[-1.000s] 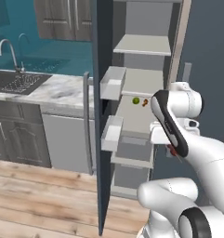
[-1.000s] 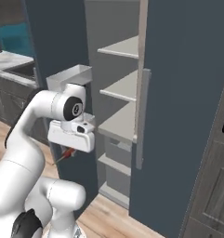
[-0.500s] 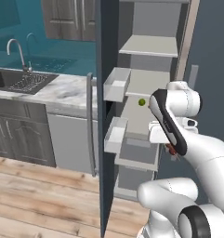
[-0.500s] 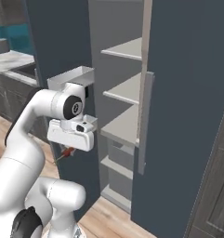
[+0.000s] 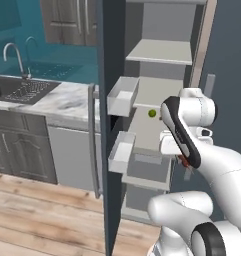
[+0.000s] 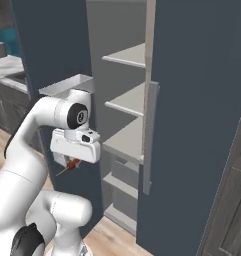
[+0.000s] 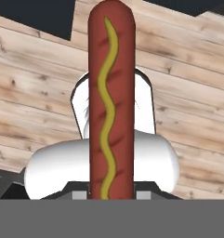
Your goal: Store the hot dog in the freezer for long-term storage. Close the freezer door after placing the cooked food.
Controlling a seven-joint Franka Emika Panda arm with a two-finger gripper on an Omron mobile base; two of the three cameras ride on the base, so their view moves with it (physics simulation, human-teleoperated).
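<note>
The tall slate-blue freezer is seen standing with its pale grey inner shelves exposed, so a place for the food is reachable. Its slate-blue freezer door is swung wide toward the marble counter, edge-on in the left base view, with white inner bins and a long grey vertical handle; closing is judged a step not yet done. The plain second door is shut at the freezer's right edge. A small round green fruit is seen near the back of the middle shelf. The two-finger gripper is held low in front of the lower shelves, pointed down at the wooden floor, clamped on the slender reddish-brown hot dog, striped with mustard. The sausage is gripped by one end and hangs lengthwise from the jaws, which is judged to suit sliding it endwise onto a shelf.
</note>
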